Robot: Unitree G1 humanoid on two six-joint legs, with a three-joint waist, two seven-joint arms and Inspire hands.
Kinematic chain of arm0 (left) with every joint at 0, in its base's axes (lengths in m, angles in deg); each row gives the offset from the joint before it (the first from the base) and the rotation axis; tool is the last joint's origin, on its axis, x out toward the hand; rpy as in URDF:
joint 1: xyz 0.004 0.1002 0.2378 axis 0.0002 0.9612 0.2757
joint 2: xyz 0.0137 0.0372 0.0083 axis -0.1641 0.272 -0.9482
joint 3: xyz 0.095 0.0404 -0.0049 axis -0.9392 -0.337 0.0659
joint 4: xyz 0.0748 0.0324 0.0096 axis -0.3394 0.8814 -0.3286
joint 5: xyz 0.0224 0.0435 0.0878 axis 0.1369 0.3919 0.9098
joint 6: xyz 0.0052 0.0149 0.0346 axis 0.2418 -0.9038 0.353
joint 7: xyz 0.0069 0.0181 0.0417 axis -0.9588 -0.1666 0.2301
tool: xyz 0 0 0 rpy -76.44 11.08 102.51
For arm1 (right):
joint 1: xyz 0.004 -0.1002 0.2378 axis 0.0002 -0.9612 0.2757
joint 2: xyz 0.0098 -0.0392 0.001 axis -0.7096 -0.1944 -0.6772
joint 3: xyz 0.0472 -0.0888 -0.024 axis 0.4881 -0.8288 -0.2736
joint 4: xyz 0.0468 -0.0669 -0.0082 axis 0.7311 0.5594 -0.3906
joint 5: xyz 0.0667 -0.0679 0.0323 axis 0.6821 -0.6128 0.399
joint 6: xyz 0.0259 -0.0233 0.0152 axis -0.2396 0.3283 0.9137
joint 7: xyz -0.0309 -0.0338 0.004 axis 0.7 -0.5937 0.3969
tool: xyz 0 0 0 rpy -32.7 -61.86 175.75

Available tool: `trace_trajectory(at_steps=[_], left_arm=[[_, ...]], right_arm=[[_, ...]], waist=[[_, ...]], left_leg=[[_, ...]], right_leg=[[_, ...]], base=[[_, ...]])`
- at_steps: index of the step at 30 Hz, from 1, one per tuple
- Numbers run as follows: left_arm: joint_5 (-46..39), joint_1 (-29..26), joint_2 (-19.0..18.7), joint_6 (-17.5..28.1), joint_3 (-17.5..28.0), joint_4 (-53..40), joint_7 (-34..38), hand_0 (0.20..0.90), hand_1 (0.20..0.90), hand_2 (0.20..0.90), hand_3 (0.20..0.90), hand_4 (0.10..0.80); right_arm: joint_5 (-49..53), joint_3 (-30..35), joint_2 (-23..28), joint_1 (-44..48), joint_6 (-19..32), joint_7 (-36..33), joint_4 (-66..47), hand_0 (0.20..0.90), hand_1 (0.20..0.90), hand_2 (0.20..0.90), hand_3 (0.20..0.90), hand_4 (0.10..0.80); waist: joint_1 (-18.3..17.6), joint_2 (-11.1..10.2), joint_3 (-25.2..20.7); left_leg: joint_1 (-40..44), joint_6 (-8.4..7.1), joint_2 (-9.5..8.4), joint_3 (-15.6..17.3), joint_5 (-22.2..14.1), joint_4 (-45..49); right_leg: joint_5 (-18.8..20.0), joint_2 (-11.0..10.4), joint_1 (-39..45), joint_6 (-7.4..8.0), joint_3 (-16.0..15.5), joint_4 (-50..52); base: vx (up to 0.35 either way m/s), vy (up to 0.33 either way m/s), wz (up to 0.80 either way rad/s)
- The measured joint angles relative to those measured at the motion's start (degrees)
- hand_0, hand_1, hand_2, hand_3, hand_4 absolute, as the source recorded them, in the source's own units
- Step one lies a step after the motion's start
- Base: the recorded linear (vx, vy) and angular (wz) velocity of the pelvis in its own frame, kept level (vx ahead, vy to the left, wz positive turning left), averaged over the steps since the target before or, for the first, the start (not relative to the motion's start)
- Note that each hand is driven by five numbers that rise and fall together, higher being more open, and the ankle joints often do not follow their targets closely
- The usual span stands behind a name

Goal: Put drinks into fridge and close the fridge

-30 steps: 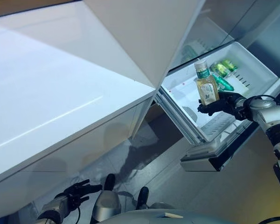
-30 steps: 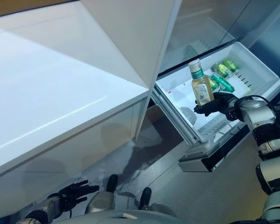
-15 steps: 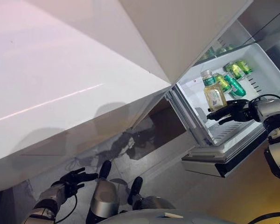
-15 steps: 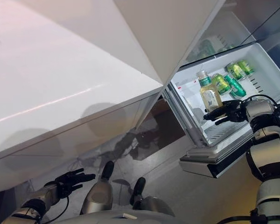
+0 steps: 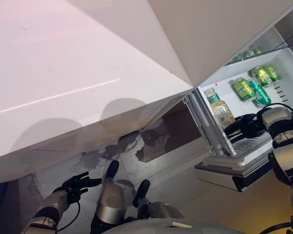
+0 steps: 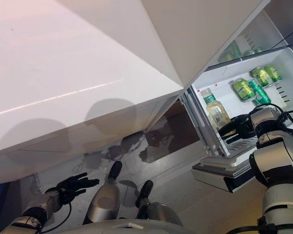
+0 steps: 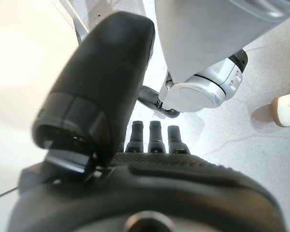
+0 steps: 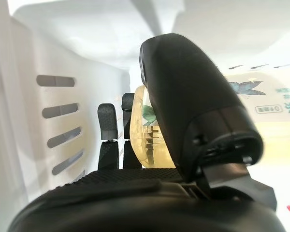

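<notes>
A bottle of yellow drink [image 5: 219, 108] with a green-and-white label is in the white fridge drawer [image 5: 211, 127], near its left side wall. My right hand [image 5: 244, 128] is inside the drawer, closed on the bottle. In the right wrist view the bottle [image 8: 152, 145] sits between the thumb and the fingers [image 8: 108, 130]. Green cans [image 5: 244, 88] lie further back in the drawer. My left hand [image 5: 76, 183] hangs low at the lower left, open and empty; its fingers [image 7: 150, 137] are straight in the left wrist view.
A large white surface [image 5: 63, 73] and a slanted white panel [image 5: 210, 29] stand left of and above the drawer. A glass panel mirroring the green cans lies above the drawer. Grey floor [image 5: 185, 185] lies below the pulled-out drawer.
The camera has shifted. My right hand brought the bottle down into the drawer and still holds it. My left hand has stayed low.
</notes>
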Motion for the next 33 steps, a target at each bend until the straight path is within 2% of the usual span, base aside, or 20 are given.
trace_trajectory(at_steps=[25,26,29,30,31,33], left_arm=[[0.2,-1.5,-0.9,-1.2,0.1,-1.6,2.6,0.900,0.900,0.900,0.900,0.800],[0.2,-1.5,-0.9,-1.2,0.1,-1.6,2.8,0.900,0.900,0.900,0.900,0.800],[0.2,-1.6,-0.9,-1.3,0.1,-1.7,3.0,0.900,0.900,0.900,0.900,0.800],[0.2,-1.6,-0.9,-1.3,0.1,-1.7,3.2,0.900,0.900,0.900,0.900,0.800],[0.2,-1.7,-0.9,-1.4,0.1,-1.7,3.3,0.900,0.900,0.900,0.900,0.800],[0.2,-2.2,-1.0,-1.6,0.1,-1.7,3.4,0.900,0.900,0.900,0.900,0.800]], right_arm=[[-6.1,4.6,-0.7,0.0,-1.2,0.5,4.4,0.300,0.300,0.300,0.200,0.100],[-6.2,4.6,-0.8,0.0,-1.2,0.4,4.4,0.326,0.326,0.326,0.230,0.130],[-6.2,4.6,-0.9,0.0,-1.2,0.0,4.4,0.321,0.321,0.321,0.225,0.125],[-6.2,4.7,-0.9,0.0,-1.3,-0.1,4.5,0.432,0.432,0.432,0.354,0.254],[-6.1,4.7,-0.9,0.0,-1.3,-0.3,4.5,0.441,0.441,0.441,0.365,0.265],[-6.2,5.2,-0.9,0.0,-1.4,-0.6,4.5,0.545,0.545,0.545,0.485,0.385]], waist=[[0.6,0.0,0.0],[0.6,0.0,0.0],[0.5,0.0,0.1],[0.5,0.0,0.1],[0.5,0.0,0.1],[0.6,0.1,0.4]], left_leg=[[-2.1,-0.17,-0.12,-2.4,0.0,1.1],[-2.1,-0.17,-0.12,-2.4,0.0,1.1],[-2.1,-0.17,-0.12,-2.4,0.0,1.1],[-2.2,-0.17,-0.14,-2.4,0.0,1.1],[-2.3,-0.17,-0.15,-2.5,0.0,1.2],[-2.5,-0.21,-0.22,-2.7,0.0,1.6]], right_leg=[[0.0,0.1,-0.5,0.01,-2.4,0.0],[0.0,0.1,-0.5,0.01,-2.4,0.0],[0.0,0.1,-0.5,0.01,-2.4,0.0],[0.0,0.1,-0.5,0.01,-2.4,0.0],[0.0,0.1,-0.5,0.01,-2.5,0.0],[0.0,0.1,-0.5,0.01,-2.5,0.0]], base=[[0.005,-0.008,0.05],[0.000,0.000,0.00],[0.022,-0.009,0.00],[0.000,0.000,0.00],[0.024,-0.008,0.04],[0.022,-0.004,0.04]])
